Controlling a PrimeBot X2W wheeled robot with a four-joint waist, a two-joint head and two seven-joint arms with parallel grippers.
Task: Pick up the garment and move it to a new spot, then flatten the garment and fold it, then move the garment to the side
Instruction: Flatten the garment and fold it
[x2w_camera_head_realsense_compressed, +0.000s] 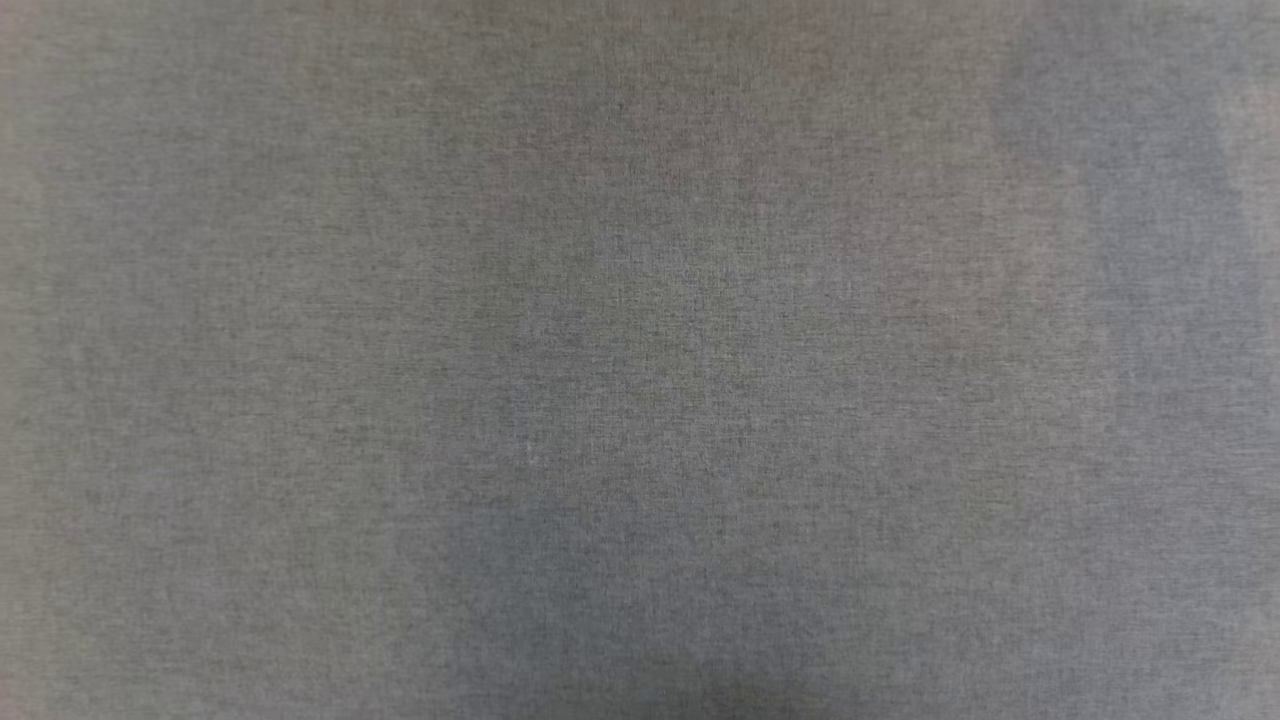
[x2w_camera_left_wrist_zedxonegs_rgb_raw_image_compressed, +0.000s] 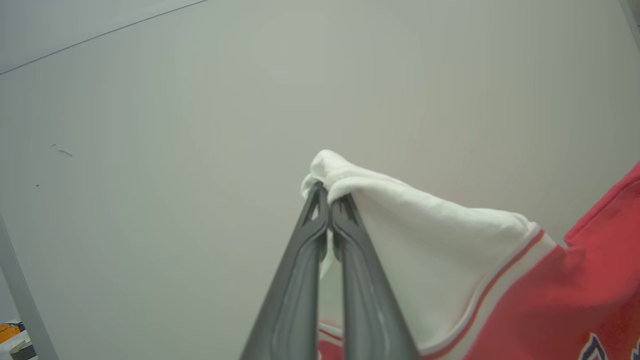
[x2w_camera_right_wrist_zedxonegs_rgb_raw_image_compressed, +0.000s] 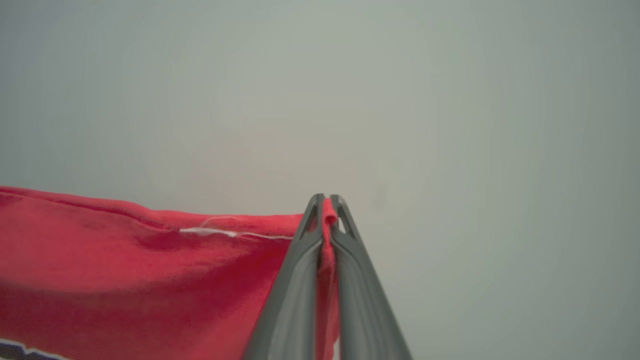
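Note:
The garment (x2w_camera_left_wrist_zedxonegs_rgb_raw_image_compressed: 575, 280) is a red jersey with a white sleeve and red-and-white striped trim. My left gripper (x2w_camera_left_wrist_zedxonegs_rgb_raw_image_compressed: 328, 192) is shut on a bunched fold of the white sleeve (x2w_camera_left_wrist_zedxonegs_rgb_raw_image_compressed: 430, 240), which spreads to the right of the fingers. A bit of dark print shows at that view's lower right. In the right wrist view my right gripper (x2w_camera_right_wrist_zedxonegs_rgb_raw_image_compressed: 327, 202) is shut on a red edge of the garment (x2w_camera_right_wrist_zedxonegs_rgb_raw_image_compressed: 125, 270), whose cloth stretches away to the left. The garment hangs between both grippers against a pale wall.
A plain pale wall (x2w_camera_left_wrist_zedxonegs_rgb_raw_image_compressed: 200, 125) stands behind the left gripper, with a grey post (x2w_camera_left_wrist_zedxonegs_rgb_raw_image_compressed: 25, 300) at the lower left. The head view holds a flat grey woven surface (x2w_camera_head_realsense_compressed: 640, 360).

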